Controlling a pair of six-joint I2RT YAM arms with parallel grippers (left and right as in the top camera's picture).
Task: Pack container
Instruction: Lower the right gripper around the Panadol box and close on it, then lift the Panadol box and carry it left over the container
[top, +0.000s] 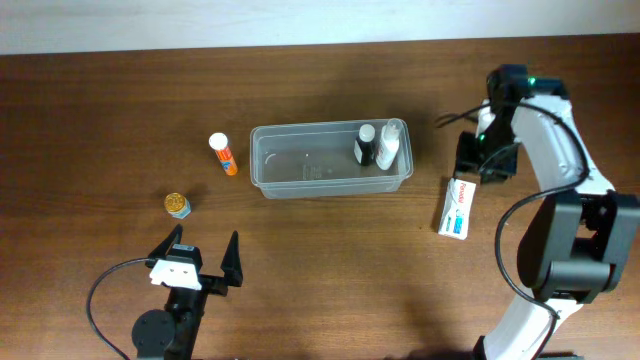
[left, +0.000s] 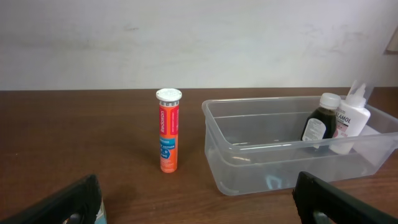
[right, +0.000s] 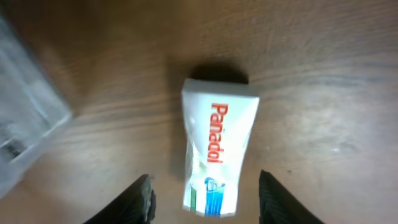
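Observation:
The clear plastic container (top: 318, 187) stands mid-table and holds a dark bottle with a white cap (top: 365, 147) and a white bottle (top: 391, 144) at its right end. It also shows in the left wrist view (left: 249, 168), with the dark bottle (left: 318, 124) and the white bottle (left: 351, 121) inside. A white Panadol box (top: 457, 207) lies flat to the right of it. My right gripper (top: 482, 165) is open and empty above the box's far end; in the right wrist view its fingers (right: 205, 199) straddle the box (right: 217, 137). My left gripper (top: 200, 252) is open and empty near the front left.
An orange tube with a white cap (top: 224, 154) stands upright left of the container, and shows in the left wrist view (left: 168, 130). A small gold-lidded jar (top: 177, 205) sits further left. The container's corner (right: 25, 124) shows at the left of the right wrist view.

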